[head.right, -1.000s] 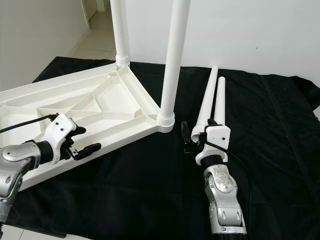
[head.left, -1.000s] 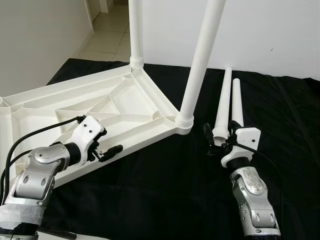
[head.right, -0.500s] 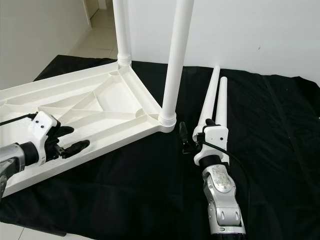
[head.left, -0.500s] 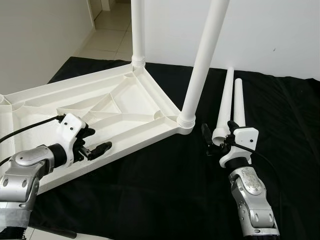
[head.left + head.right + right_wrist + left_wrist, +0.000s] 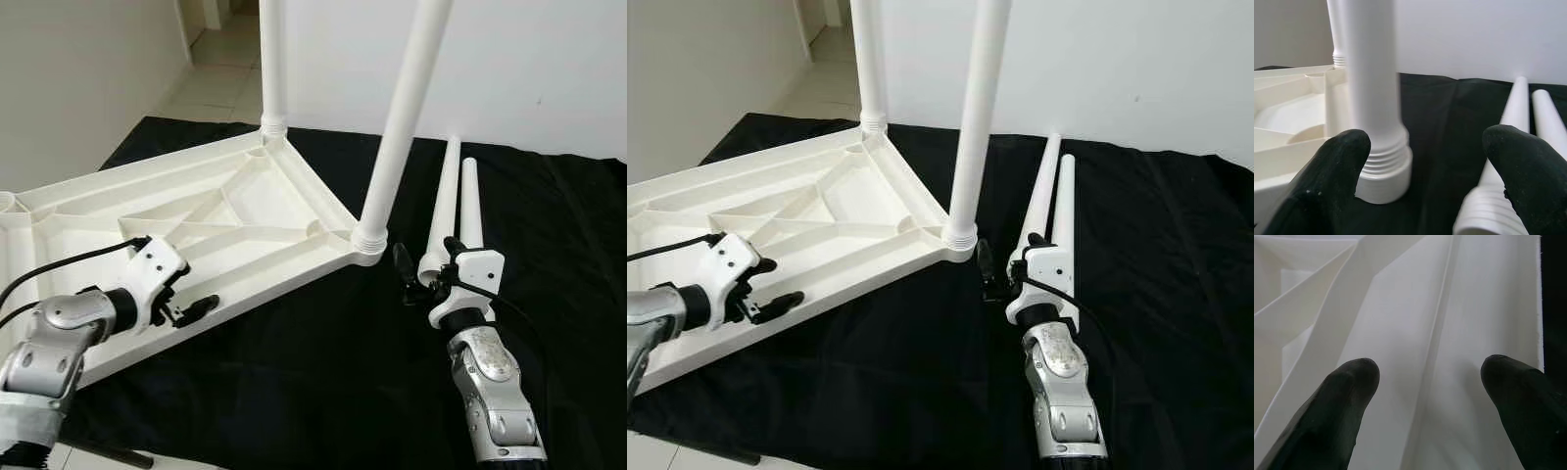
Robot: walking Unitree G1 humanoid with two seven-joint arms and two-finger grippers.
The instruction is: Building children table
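Observation:
The white children's tabletop [image 5: 257,201] lies upside down on a black cloth. Two white legs stand screwed into it, one at the far corner [image 5: 269,59] and one at the near corner [image 5: 404,117]. Two loose legs [image 5: 447,201] [image 5: 469,206] lie side by side on the cloth to the right. My left gripper [image 5: 191,294] is open and hovers over the tabletop's near rim [image 5: 1488,308], holding nothing. My right gripper [image 5: 427,260] is open at the wide threaded end of the loose leg [image 5: 1488,210]. The base of the near-corner leg [image 5: 1382,166] stands just ahead of it.
The black cloth [image 5: 323,372] covers the work surface and stretches bare to the front and right. A white wall [image 5: 529,59] rises behind it. A tiled floor and doorway [image 5: 220,49] lie at the far left.
My left arm has drawn back along the tabletop's near rim, with its gripper still open. The right gripper has hardly moved. The camera has shifted slightly.

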